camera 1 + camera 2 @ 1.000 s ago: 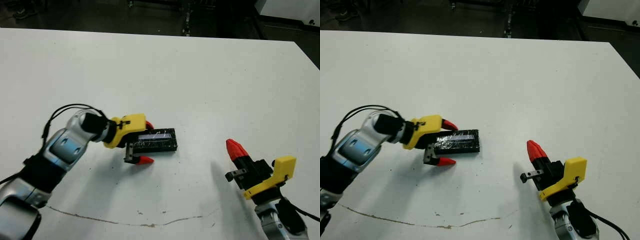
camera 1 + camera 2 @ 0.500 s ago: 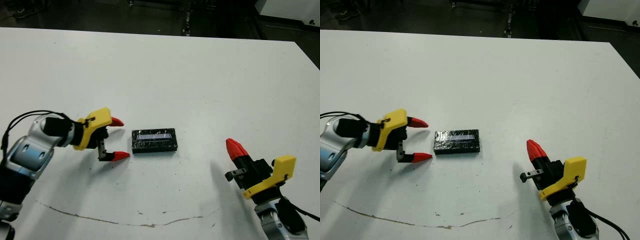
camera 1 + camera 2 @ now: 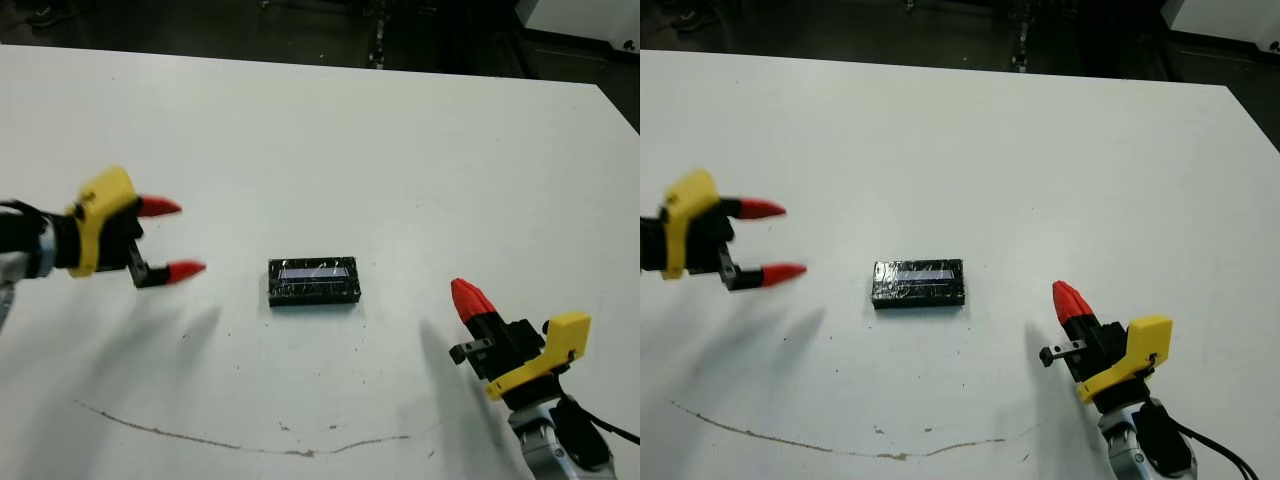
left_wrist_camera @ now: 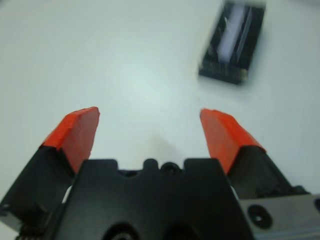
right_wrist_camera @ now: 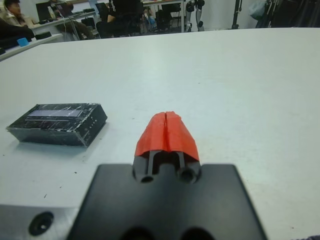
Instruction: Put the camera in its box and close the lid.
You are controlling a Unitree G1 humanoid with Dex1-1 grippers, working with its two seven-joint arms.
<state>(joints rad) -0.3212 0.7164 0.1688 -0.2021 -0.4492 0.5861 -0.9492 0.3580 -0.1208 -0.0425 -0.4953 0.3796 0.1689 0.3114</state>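
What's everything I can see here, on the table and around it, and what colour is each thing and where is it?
Flat black rectangular box with its shiny speckled lid: one, black with a pale bluish streak on top, lying closed near the middle of the table, touched by neither gripper.
White table: one, white, with a thin dark scuff line along its near edge.
People: a few, seated at desks far beyond the table, seen only in the right wrist view.
Left gripper: one, yellow and black with red fingertips, open, hanging to the left of the box.
Right gripper: one, same colours, fingers shut together, to the right of the box and nearer the robot.
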